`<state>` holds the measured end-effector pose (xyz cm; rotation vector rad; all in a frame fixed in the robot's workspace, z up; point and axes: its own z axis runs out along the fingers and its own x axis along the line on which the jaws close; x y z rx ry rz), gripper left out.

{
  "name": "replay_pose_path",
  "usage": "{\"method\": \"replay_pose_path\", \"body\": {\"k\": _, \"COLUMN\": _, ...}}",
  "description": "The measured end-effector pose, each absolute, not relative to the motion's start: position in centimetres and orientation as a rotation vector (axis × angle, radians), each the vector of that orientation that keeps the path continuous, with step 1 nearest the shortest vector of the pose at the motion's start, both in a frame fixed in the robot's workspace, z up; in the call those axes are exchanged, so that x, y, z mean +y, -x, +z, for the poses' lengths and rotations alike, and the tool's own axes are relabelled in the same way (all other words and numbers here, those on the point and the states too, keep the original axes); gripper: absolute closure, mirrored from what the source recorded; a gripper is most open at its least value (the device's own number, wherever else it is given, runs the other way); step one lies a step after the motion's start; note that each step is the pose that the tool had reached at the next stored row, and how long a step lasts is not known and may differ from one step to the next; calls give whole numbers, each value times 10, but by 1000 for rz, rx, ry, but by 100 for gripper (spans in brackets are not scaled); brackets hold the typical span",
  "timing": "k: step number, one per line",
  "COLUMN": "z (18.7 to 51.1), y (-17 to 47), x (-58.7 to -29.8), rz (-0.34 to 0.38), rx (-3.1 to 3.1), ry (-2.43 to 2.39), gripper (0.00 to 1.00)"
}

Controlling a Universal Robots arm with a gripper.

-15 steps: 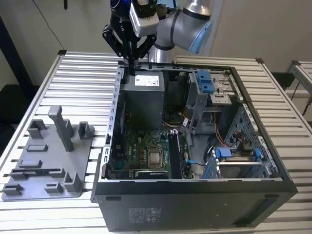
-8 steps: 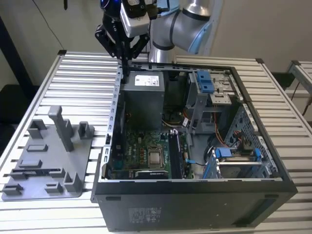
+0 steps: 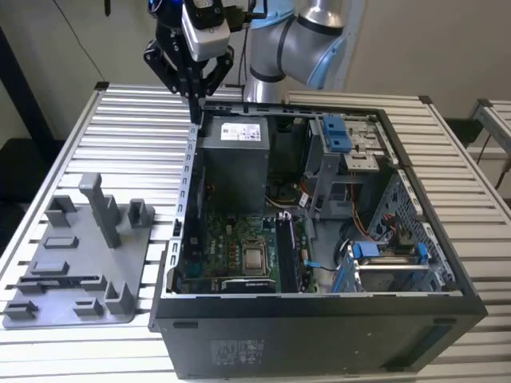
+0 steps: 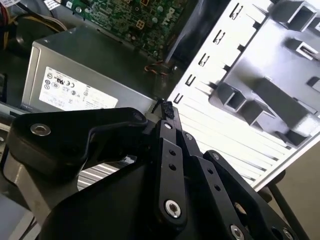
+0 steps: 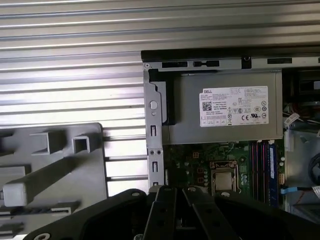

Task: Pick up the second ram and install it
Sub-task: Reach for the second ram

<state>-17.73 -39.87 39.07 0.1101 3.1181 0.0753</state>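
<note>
nothing is pinched at the tip of the claw (image 3: 194, 96), whose fingers (image 4: 170, 150) are drawn together. just their own dark tips show in the second wrist view. the claw hangs over the edge of the open computer case (image 3: 319, 335), near the grey power supply (image 3: 231, 163). the green motherboard (image 3: 231, 251) lies further along inside the case. a grey fixture plate (image 3: 72, 271) rests on the slatted table (image 3: 128, 112), just beside the case on the exterior view's left.
</note>
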Motion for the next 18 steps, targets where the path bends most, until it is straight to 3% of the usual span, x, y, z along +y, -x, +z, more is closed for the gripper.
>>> {"method": "replay_pose_path", "body": {"k": 18, "z": 391, "y": 228, "x": -399, "rz": 75, "rx": 3118, "ry": -110, "gripper": 89}}
